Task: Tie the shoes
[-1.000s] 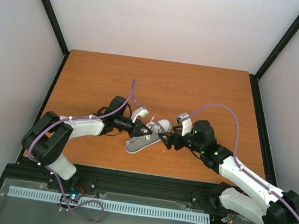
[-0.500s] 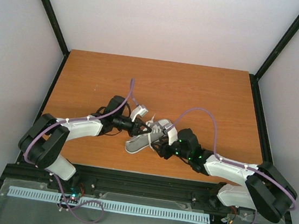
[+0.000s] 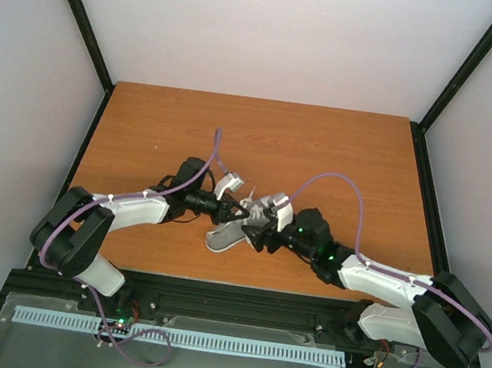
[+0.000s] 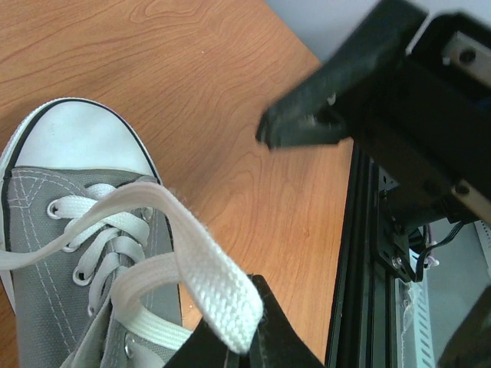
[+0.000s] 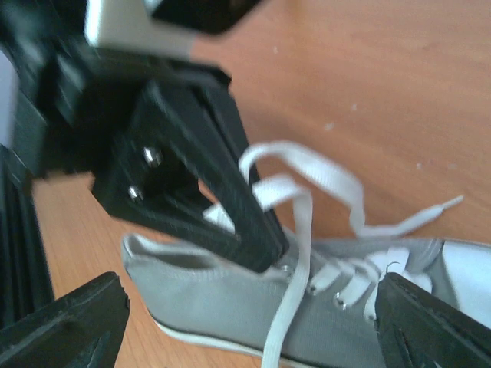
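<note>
Forming the bow: pinching white lace (image 4: pixel 192 268) in left gripper (image 4: pixel 244 346) over grey sneaker (image 3: pixel 224 237), mid-table toward the near edge, with right gripper (image 5: pixel 249 290) spread wide alongside. Next, likely closing on loose strand (image 5: pixel 403 222).

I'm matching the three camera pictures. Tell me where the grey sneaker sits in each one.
Top external: the sneaker lies at the table's centre, between the two arms' tips.
Left wrist: it fills the lower left, with its white toe cap uppermost.
Right wrist: it stretches across the lower half.
Shared landmark: the white laces, looped up off the eyelets in both wrist views.
</note>
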### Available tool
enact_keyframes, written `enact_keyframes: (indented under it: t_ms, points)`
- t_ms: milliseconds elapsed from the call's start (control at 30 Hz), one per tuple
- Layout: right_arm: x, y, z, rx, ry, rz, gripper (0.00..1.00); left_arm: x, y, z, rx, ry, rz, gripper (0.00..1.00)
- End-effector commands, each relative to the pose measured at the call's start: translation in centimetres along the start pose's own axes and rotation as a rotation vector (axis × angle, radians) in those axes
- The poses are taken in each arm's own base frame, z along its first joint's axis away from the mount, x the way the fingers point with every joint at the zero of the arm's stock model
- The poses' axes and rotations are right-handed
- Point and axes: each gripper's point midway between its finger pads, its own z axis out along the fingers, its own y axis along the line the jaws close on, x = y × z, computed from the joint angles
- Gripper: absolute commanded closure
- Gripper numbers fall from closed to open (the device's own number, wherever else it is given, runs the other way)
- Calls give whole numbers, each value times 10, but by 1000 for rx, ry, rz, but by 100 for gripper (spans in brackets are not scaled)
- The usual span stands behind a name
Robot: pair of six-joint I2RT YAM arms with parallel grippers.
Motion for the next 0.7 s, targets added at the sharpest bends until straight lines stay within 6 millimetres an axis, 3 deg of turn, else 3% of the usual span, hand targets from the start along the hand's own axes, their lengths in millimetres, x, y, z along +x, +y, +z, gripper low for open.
enact_keyframes:
  t_ms: [0, 133, 367, 667]
  points:
    - [-34, 2, -2, -88, -86, -28, 11, -4, -8, 1, 33, -8, 45, 99]
    - [-52, 12, 10, -179, -101, -53, 11, -5, -11, 0, 44, -10, 48, 99]
    - [-64, 16, 33, -255, -118, -76, 11, -4, -14, -1, 59, -7, 48, 99]
    - [-37, 17, 53, -331, -31, -31, 15, -6, -16, -2, 62, -14, 51, 99]
